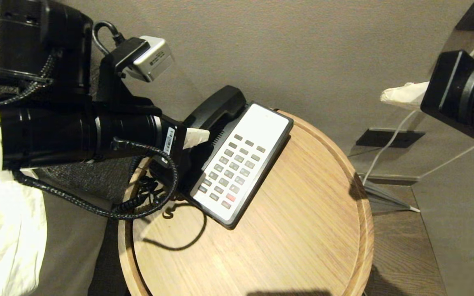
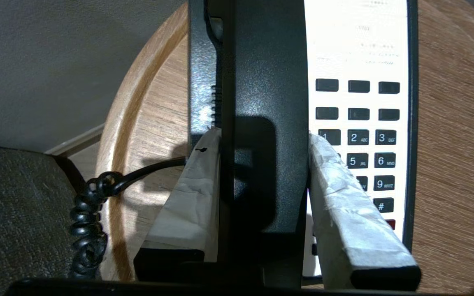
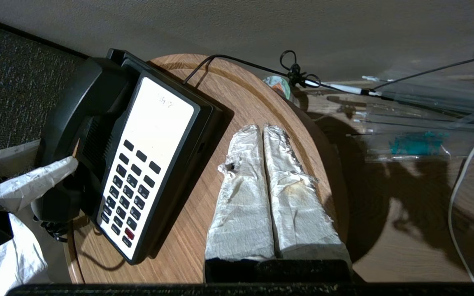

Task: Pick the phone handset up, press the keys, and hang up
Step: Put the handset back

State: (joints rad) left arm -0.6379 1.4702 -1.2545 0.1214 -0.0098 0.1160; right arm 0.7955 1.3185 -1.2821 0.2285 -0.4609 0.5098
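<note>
Centre-left of the head view, our left gripper [image 1: 194, 144] is clamped on the phone handset [image 1: 216, 107] over its cradle; we judge the coiled cord [image 1: 146, 197] could drag the phone base [image 1: 243, 164] across the round wooden table [image 1: 303, 230]. Our right gripper [image 3: 263, 185], upper right, is pressed together. Beige wall [image 1: 303, 49] behind.

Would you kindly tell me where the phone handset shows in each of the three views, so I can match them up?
Head view: the phone handset lies left of the keys, gripped by the left hand.
Left wrist view: it runs up the middle, between the taped fingers.
Right wrist view: at the left edge.
Shared landmark: the white faceplate's red key.
</note>
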